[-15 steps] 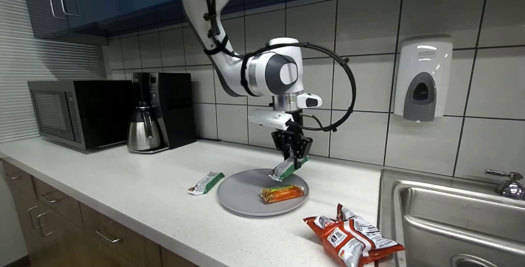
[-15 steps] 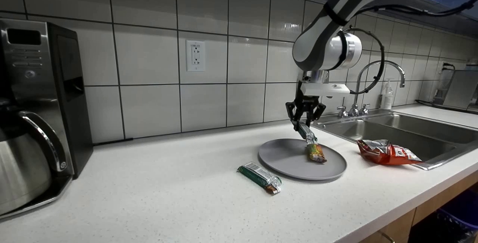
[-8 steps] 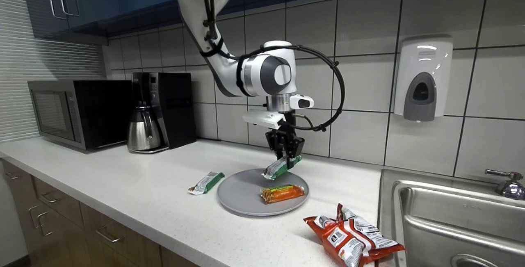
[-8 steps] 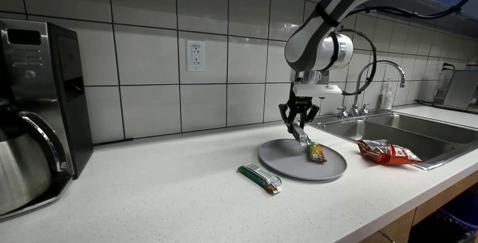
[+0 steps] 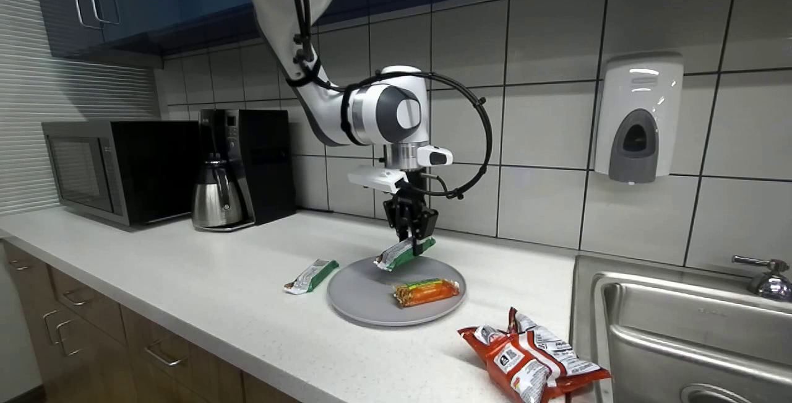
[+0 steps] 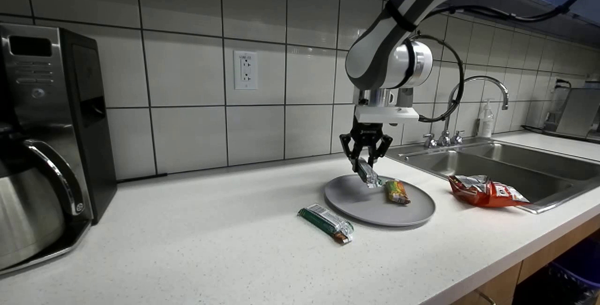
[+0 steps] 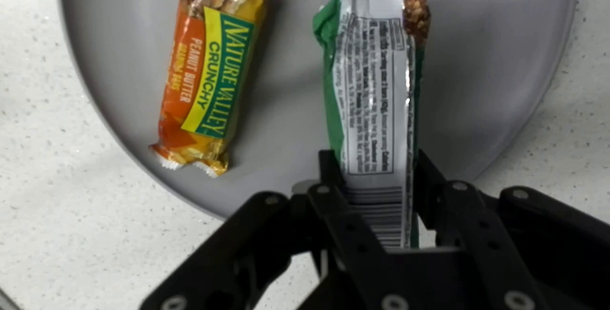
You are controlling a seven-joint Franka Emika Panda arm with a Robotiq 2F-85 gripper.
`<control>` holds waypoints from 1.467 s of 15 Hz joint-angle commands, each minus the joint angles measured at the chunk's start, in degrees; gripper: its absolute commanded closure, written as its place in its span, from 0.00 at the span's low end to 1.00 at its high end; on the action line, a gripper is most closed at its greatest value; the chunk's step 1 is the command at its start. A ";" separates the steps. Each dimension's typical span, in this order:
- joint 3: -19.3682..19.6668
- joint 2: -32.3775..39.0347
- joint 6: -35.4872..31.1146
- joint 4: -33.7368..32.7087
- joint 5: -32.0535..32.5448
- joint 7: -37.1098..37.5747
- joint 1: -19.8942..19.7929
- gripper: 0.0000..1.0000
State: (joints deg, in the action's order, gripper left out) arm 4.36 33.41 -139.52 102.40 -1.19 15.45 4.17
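We see the gripper (image 7: 375, 158) clamped on 1 green granola bar (image 7: 371, 91) over the plate (image 6: 358, 205), 1 Nature Valley Peanut Butter bar (image 7: 209, 79) on it, 1 green-wrapped bar (image 6: 326, 222) beside it

1. Robotiq gripper (image 6: 363, 166) pinching silvery snack bar (image 6: 369, 177) above gray plate (image 6: 358, 204), toward eleven o'clock.
2. Yellow-orange snack bar (image 6: 397, 192) on plate, at two.
3. Green-and-silver snack bar (image 6: 326, 222) just beside plate, at eight.
4. Red snack bag (image 6: 485, 195) at three.

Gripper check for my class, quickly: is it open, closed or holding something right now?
Gripper: closed, holding a green-and-silver wrapped bar.
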 commanded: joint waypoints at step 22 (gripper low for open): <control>0.76 3.28 4.62 -4.76 -1.61 4.25 -0.69 0.00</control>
State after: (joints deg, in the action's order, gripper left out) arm 5.23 37.42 -136.55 98.23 -2.62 19.24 3.83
